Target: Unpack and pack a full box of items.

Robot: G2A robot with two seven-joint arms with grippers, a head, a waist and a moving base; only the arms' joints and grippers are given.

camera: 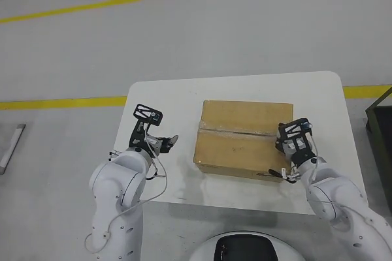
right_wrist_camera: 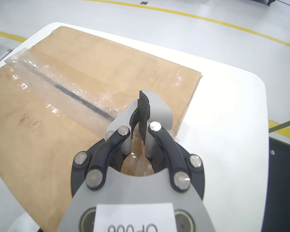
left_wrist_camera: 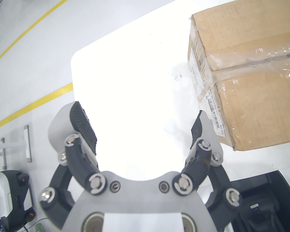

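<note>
In the top view the box [camera: 243,138] takes the centre-right of the counter [camera: 176,94], its top taped shut. Left of it the counter lies bare, and the left hand [camera: 159,129] hangs there, fingers spread, apart from the box. Narrow bare strips run above, below and right of the box. The right hand [camera: 294,136], fingers together, sits over the box's right end.

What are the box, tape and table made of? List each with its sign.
Box: brown cardboard, matte, with creased edges.
Tape: clear plastic film, glossy and wrinkled along the seam.
Table: smooth white top, likely laminate or plastic; cannot tell which.
</note>
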